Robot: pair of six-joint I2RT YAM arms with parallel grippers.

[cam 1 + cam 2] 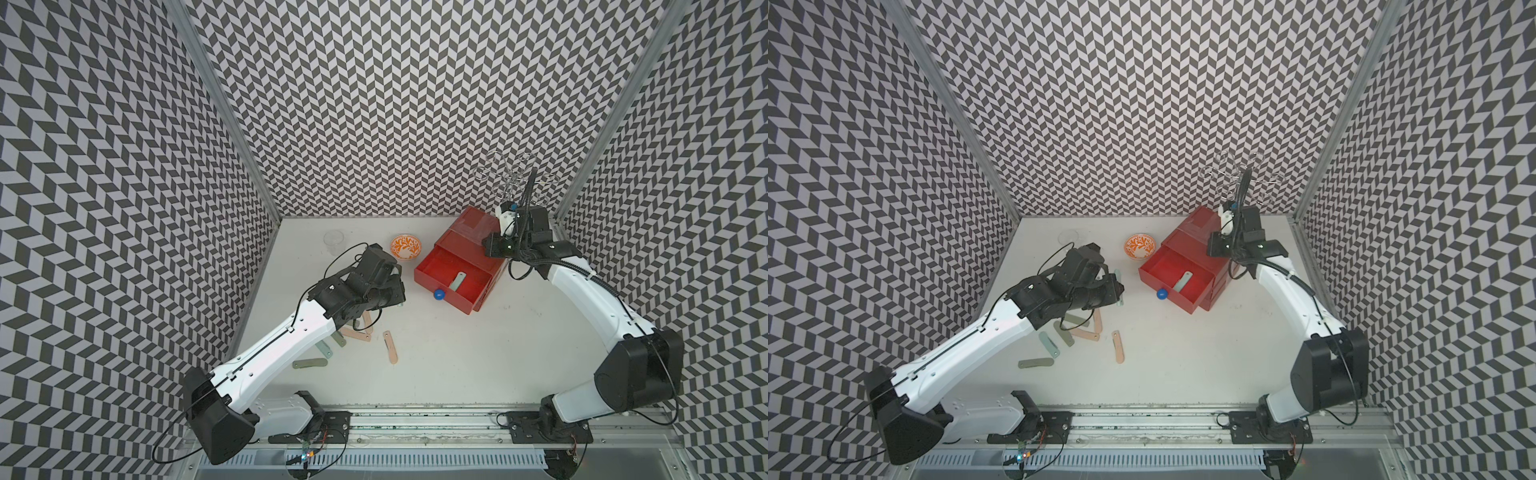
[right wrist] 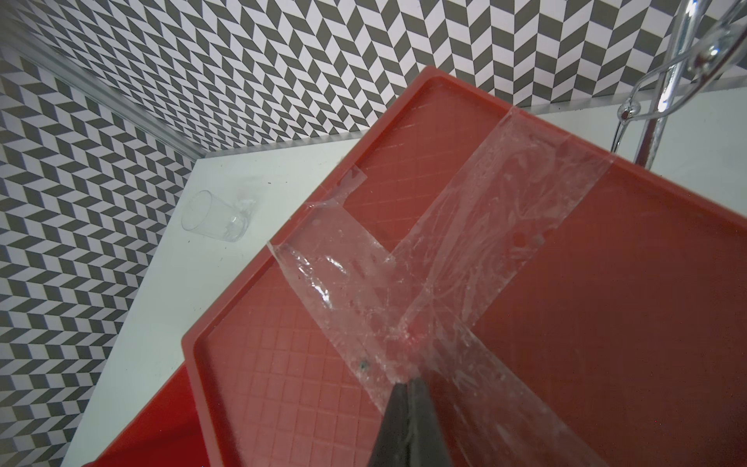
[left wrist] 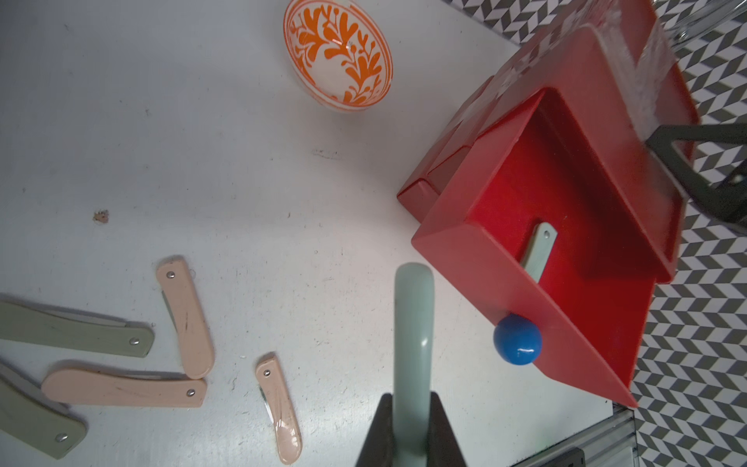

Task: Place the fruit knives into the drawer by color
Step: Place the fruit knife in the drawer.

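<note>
In both top views the red chest [image 1: 473, 226] has its top drawer [image 1: 451, 300] pulled out with one pale mint knife [image 1: 458, 281] inside, while peach knives [image 1: 390, 347] and grey-green knives [image 1: 309, 364] lie scattered on the table [image 1: 457, 365]. The left wrist view shows the left gripper [image 3: 411, 400] pinching a second mint knife [image 3: 413, 315] near the blue knob [image 3: 517, 339]; the right wrist view shows the right gripper [image 2: 409, 384] pressed together over the chest's taped top
</note>
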